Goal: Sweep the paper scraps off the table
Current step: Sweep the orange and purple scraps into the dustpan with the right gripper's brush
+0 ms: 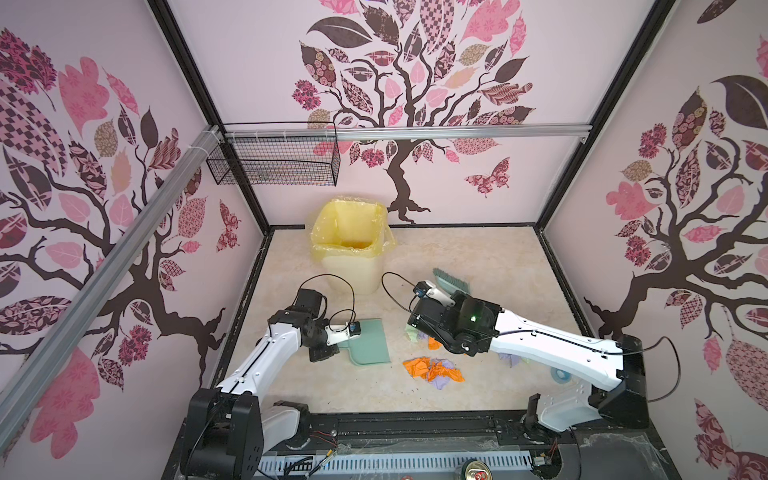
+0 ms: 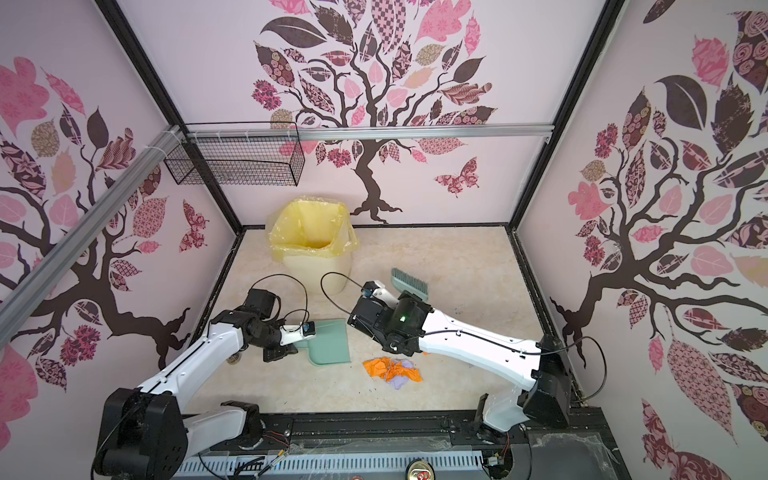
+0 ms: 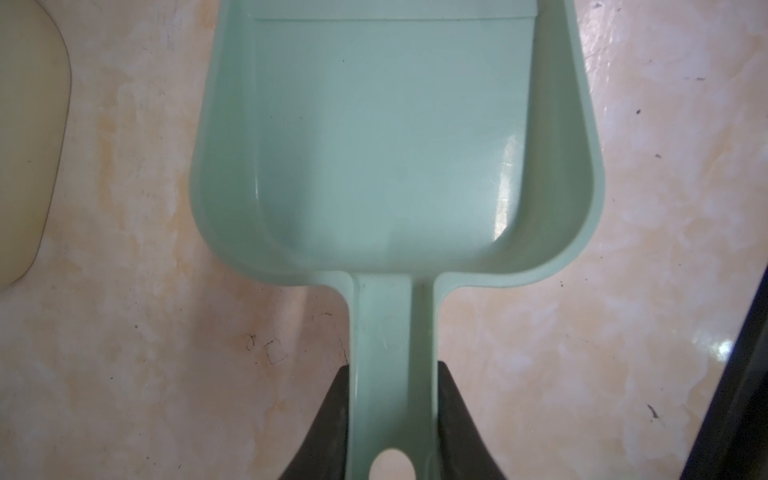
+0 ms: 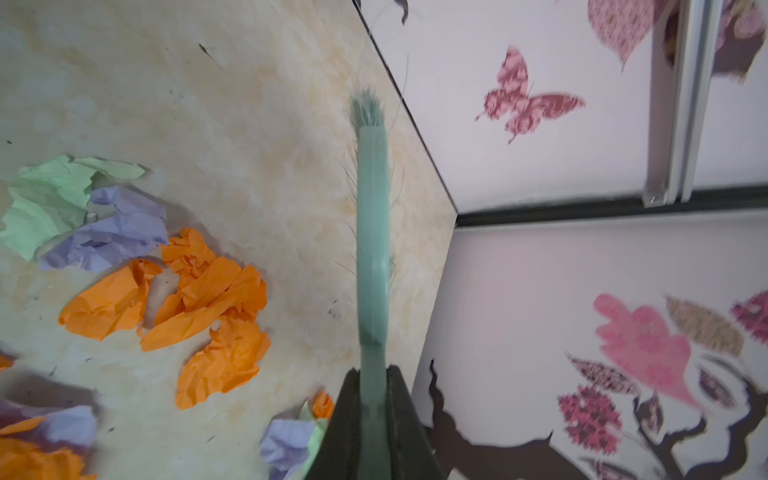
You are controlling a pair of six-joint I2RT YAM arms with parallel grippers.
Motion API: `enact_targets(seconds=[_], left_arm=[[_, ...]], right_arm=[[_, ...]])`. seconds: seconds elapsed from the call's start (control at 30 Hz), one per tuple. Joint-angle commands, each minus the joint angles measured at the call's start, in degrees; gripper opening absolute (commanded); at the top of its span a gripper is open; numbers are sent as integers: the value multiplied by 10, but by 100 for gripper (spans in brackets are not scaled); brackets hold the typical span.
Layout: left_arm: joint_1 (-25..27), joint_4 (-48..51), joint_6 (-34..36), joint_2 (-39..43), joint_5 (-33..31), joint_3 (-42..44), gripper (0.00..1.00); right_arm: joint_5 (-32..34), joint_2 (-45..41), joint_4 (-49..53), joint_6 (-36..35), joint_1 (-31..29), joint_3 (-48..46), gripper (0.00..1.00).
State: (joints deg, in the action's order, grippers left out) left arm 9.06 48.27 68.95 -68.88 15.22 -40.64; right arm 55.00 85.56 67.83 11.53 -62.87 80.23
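Listed for you: your left gripper (image 3: 392, 368) clamped the dustpan (image 3: 395, 145) by its handle; your right gripper (image 4: 372, 370) clasped the brush (image 4: 372, 232). The paper scraps (image 1: 432, 370) lay on the table (image 1: 457, 257), right of the dustpan. The yellow-lined bin (image 1: 353, 274) stood beyond, contents unclear.

- No text, label, brand, number or sign can be read in any view.
- The wall decals (image 1: 399, 183) are pictures only: trees, leaves, butterflies.

White arm links (image 1: 257, 365), black joints (image 1: 224, 432), looping black cables (image 1: 328, 275), green light (image 1: 472, 318)
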Motion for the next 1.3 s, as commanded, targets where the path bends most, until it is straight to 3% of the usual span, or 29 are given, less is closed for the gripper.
enact_targets(seconds=[0.0,0.1,0.33,0.53,0.87,1.27], left_arm=[[4,2,-8,-3,-4,-31,0],[6,13,-5,1,-4,-32,0],[52,22,-21,42,-26,5,0],[92,19,-50,63,-28,38,0],[160,-13,-118,27,-53,45,0],[172,-41,-147,-44,-42,-5,0]], right_arm=[[-8,60,169,240,35,66,0],[-76,65,166,272,72,50,0],[-114,78,160,335,98,-67,0],[-164,58,75,304,100,-108,0],[-229,124,17,253,101,-78,0],[-299,147,-18,235,45,-20,0]])
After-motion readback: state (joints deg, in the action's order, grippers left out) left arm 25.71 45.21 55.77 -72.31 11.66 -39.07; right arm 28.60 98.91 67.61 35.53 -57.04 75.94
